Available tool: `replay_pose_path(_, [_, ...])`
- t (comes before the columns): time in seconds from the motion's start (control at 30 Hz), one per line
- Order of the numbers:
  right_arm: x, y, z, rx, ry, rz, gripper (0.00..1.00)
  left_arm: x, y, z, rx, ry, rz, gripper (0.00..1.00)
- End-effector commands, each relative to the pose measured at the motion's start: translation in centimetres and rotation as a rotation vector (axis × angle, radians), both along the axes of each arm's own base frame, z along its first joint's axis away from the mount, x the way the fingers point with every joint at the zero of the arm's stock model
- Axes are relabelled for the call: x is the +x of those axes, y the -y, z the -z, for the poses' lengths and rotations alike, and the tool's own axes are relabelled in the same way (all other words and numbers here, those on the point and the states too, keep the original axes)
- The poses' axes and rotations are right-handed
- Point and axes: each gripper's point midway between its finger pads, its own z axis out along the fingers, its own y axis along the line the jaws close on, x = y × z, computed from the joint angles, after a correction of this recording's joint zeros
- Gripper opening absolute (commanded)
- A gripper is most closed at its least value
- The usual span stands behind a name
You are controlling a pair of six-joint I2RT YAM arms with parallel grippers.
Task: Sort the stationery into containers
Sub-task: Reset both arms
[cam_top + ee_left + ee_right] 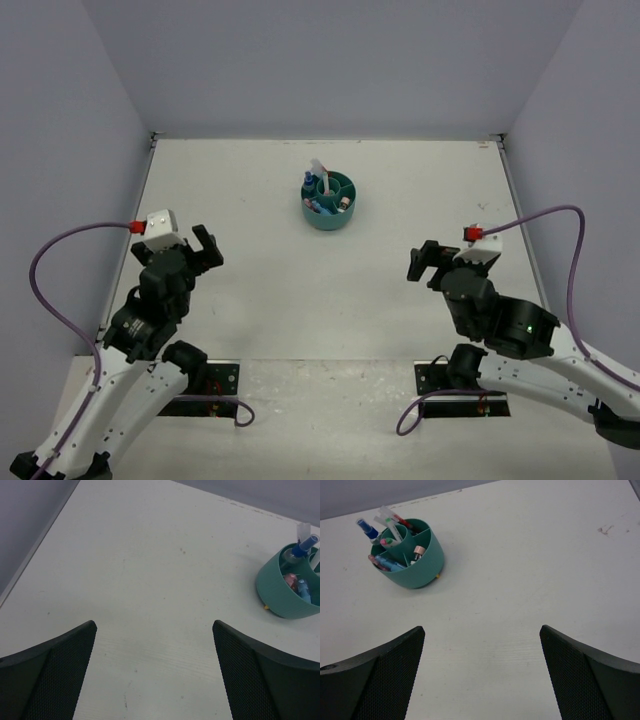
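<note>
A round teal organiser (pixel 329 214) (pixel 283 600) (pixel 427 565) stands at the far middle of the table, split into curved compartments round a central cup. Pens (pixel 390 522) stand in it, and a blue marker (pixel 368 530) (pixel 302 546) leans out. More markers (pixel 390 562) lie in the outer compartments. My left gripper (pixel 205 248) (pixel 155 630) hovers open and empty at the near left, far from the organiser. At the near right my right gripper (pixel 425 262) (pixel 482 632) is open and empty too.
Grey walls close the table on the left, right and back. A purple cable (pixel 60 255) loops off the left arm, and another (pixel 555 225) off the right. Both arm bases sit at the near edge (pixel 320 370).
</note>
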Motion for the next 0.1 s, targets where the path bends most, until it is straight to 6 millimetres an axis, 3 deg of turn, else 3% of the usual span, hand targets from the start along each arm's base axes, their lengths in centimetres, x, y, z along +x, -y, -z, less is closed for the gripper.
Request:
replay_pose_path(0.0, [0.19, 0.82, 0.22, 0.008, 0.012, 0.06, 0.99, 0.09, -0.29, -0.95, -0.001, 0.06, 0.001, 1.0])
replay_pose_path(0.07, [0.18, 0.79, 0.3, 0.014, 0.013, 0.059, 0.99, 0.01, -0.31, -0.93, -0.002, 0.065, 0.003, 1.0])
